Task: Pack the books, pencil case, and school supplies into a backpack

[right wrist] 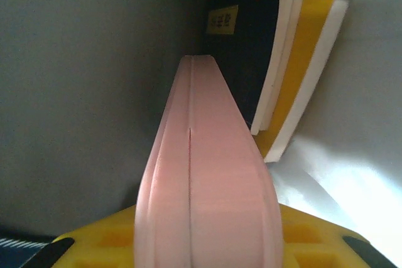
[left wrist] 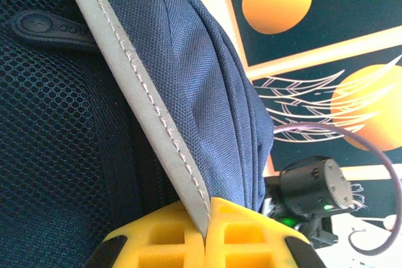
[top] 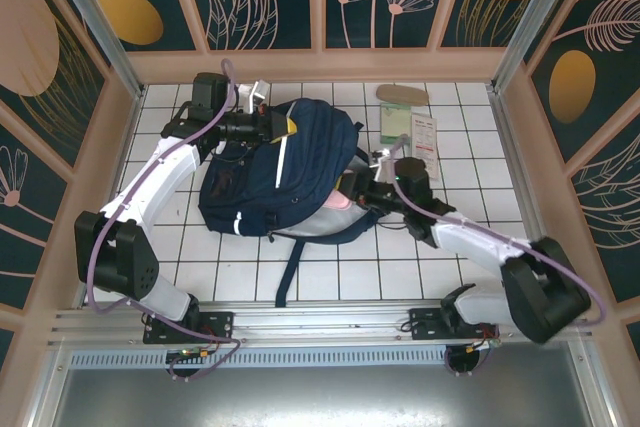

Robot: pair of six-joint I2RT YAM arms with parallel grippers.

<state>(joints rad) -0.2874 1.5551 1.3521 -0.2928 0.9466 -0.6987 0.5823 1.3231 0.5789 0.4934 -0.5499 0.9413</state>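
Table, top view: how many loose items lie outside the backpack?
3: a tan oval piece at the far side, a pale green pack just nearer and a white printed card beside it, all right of the backpack. Others may be hidden behind it.

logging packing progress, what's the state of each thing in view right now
backpack, lying on the table, mouth open
left hand, shut on the backpack's reflective stripe
right hand, shut on the pencil case
pencil case, held inside the backpack
books, stacked inside the backpack
green pack, on the table, unpacked
white card, on the table, unpacked
tan piece, on the table, unpacked
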